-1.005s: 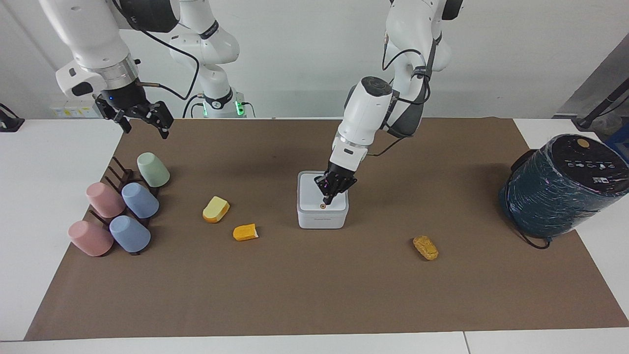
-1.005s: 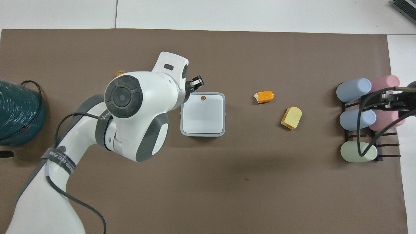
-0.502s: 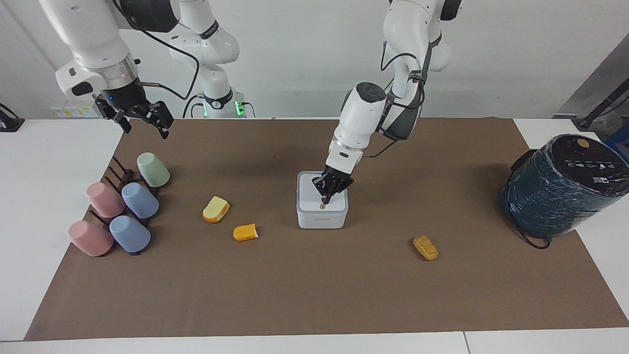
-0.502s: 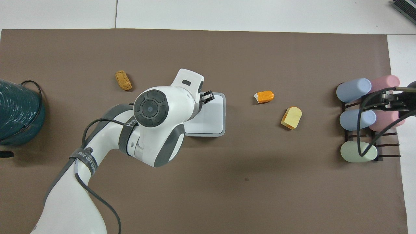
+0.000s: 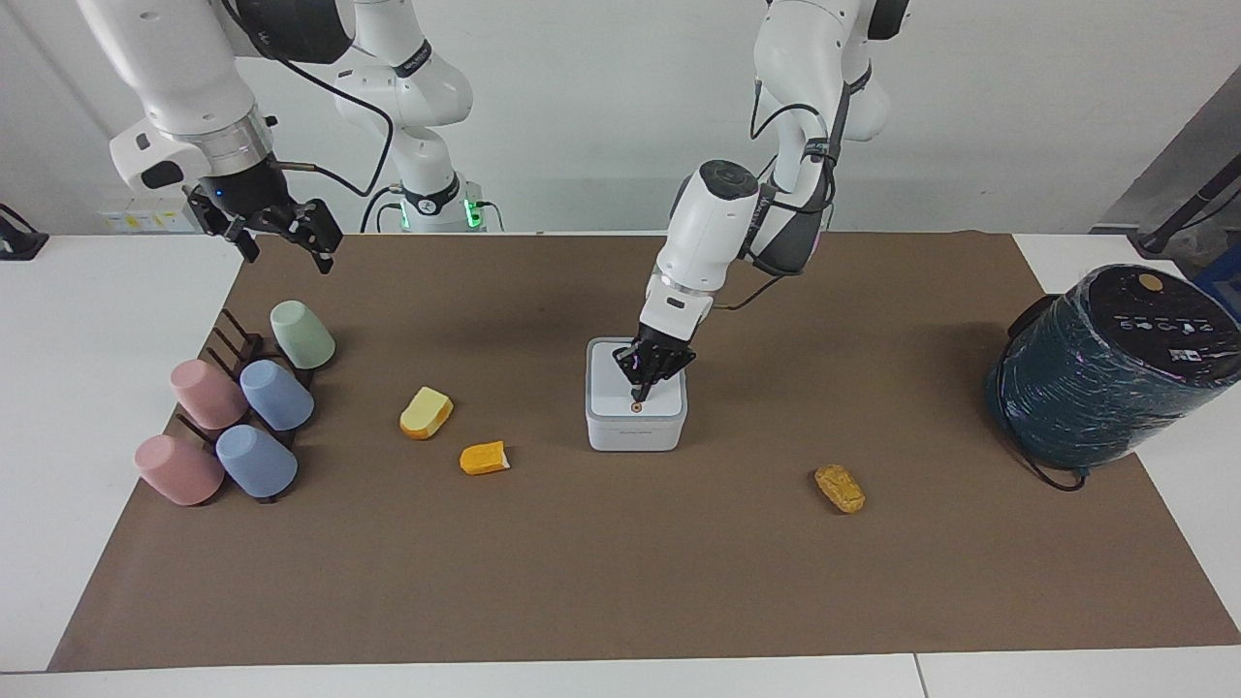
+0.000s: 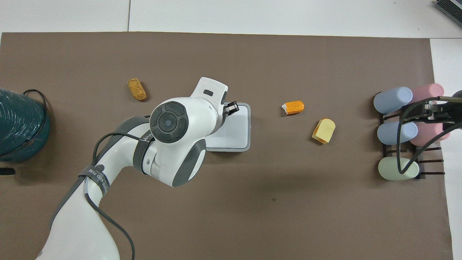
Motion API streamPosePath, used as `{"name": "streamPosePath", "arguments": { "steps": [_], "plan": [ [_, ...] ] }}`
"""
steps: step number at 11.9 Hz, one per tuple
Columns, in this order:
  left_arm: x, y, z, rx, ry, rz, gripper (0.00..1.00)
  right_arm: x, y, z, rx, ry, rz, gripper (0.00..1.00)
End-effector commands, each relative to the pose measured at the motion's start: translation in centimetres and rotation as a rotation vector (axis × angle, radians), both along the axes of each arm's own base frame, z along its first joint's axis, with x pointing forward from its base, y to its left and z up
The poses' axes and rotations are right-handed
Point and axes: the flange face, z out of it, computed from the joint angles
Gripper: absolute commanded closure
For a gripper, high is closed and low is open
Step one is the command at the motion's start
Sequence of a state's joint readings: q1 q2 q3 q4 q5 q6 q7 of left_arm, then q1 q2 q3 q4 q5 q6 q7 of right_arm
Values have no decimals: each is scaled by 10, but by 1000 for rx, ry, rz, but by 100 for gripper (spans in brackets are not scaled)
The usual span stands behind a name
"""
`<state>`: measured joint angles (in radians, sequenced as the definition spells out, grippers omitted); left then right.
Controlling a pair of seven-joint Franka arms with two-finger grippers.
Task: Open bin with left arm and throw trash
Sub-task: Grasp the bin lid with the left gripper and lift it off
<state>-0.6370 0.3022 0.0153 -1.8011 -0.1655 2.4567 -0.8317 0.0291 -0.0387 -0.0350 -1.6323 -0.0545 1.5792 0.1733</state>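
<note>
Taking the facing view from its left edge across: the right tool (image 5: 287,236) hangs with its fingers spread wide and holding nothing, over the brown mat's (image 5: 620,582) corner at the right arm's end of the counter (image 5: 87,368), above the rack of pastel cups (image 5: 242,407); that arm waits, unchanged from a second ago. Next come the pale yellow wedge (image 5: 426,413) and the orange chunk (image 5: 483,458), lying near each other on the mat, the chunk a little farther from the robots; neither has shifted.

At mid-mat stands the bin (image 5: 635,431), lid down and flat. The left tool (image 5: 639,396), fingertips pressed together and gripping nothing, points down at the lid with its tip right at the small orange dot (image 5: 636,408). A second ago the tip was already at the dot; the arm has swung over the bin, so in the overhead view its wrist now covers much of the lid and uncovers the golden-brown lump (image 6: 136,89).

That lump lies alone, farther from the robots than the bin, with bare mat all round. The dark teal cylinder (image 5: 1110,364) sits at the mat's edge at the left arm's end. A broad strip of open mat runs along the edge farthest from the robots.
</note>
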Motion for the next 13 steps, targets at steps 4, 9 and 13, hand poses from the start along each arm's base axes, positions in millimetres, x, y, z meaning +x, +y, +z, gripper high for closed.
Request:
{"name": "streamPosePath", "arguments": {
  "steps": [4, 9, 13],
  "plan": [
    [37, 43, 71, 62, 123, 30, 95, -6, -1, 0, 4, -15, -10, 0],
    [56, 85, 100, 155, 114, -36, 0, 10, 8, -36, 6, -96, 1, 0],
    [78, 123, 111, 211, 51, -102, 0, 39, 52, -126, 12, -98, 10, 0]
  ]
}}
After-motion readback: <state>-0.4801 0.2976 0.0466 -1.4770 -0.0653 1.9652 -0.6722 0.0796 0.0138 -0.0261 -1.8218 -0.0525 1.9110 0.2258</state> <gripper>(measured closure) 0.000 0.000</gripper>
